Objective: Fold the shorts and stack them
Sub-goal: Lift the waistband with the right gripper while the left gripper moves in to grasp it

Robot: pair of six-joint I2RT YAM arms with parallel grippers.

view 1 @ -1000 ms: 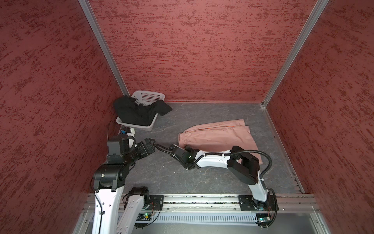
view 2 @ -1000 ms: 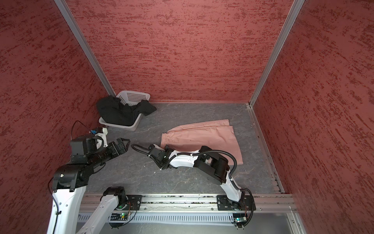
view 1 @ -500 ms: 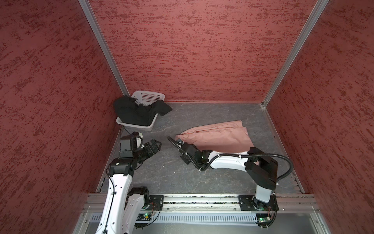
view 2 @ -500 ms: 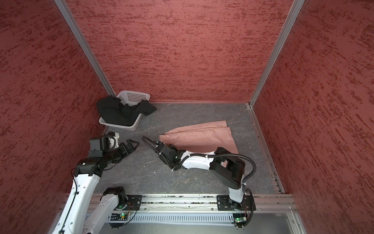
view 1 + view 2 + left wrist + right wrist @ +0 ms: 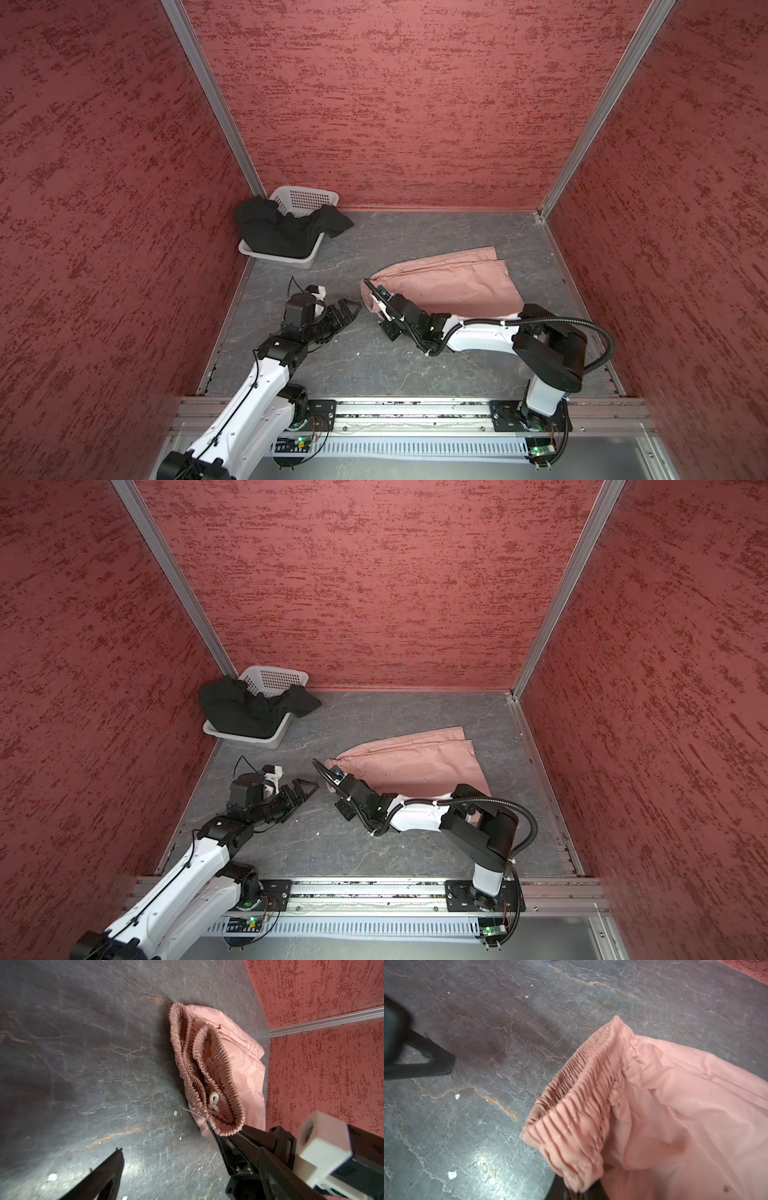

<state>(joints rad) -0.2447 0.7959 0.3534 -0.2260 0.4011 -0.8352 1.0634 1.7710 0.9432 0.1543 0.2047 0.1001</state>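
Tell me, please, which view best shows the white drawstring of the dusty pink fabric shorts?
The left wrist view: the white drawstring loops inside the gathered waistband, close up. The right wrist view shows the waistband but not the drawstring; in both top views the dusty pink fabric shorts are too small.

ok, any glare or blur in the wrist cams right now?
Left wrist: table with a glare patch on it; pink shorts sharp. Right wrist: glare patch on the table too, shorts slightly soft. Both top views: evenly lit, sharp.
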